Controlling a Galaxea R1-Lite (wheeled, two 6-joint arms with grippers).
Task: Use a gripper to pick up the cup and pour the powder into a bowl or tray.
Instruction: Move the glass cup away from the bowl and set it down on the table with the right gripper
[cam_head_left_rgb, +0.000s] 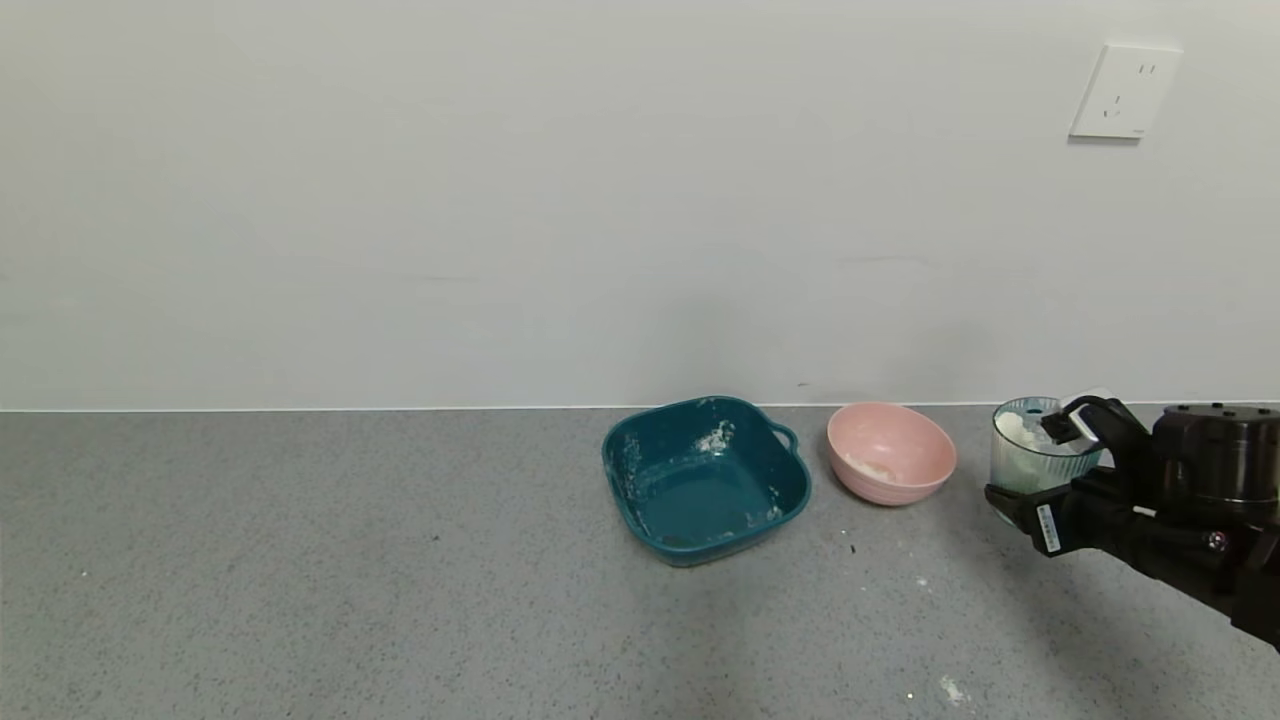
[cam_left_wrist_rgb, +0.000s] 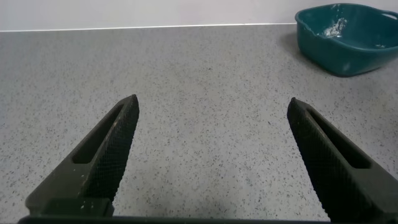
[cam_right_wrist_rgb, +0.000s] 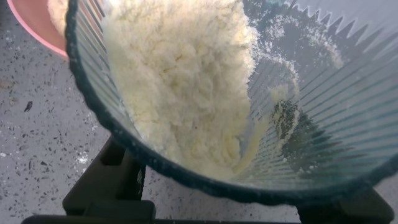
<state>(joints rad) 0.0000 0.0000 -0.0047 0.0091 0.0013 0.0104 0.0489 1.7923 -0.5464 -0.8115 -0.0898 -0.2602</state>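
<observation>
The counter carries the teal dish at mid-rear; the bowl just right of it; the right gripper, jaws clamped on the upright cup of powder, stands right of the bowl, so pouring goes leftward; the left gripper sits parked, jaws apart.

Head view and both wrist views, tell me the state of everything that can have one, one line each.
Cup: upright, gripped, holding powder.
Right gripper: jaws shut on the cup, right of the pink bowl.
Pink bowl: on the counter, some powder inside.
Teal dish: on the counter, powder smears only.
Left gripper: jaws open, empty, above the counter.
</observation>
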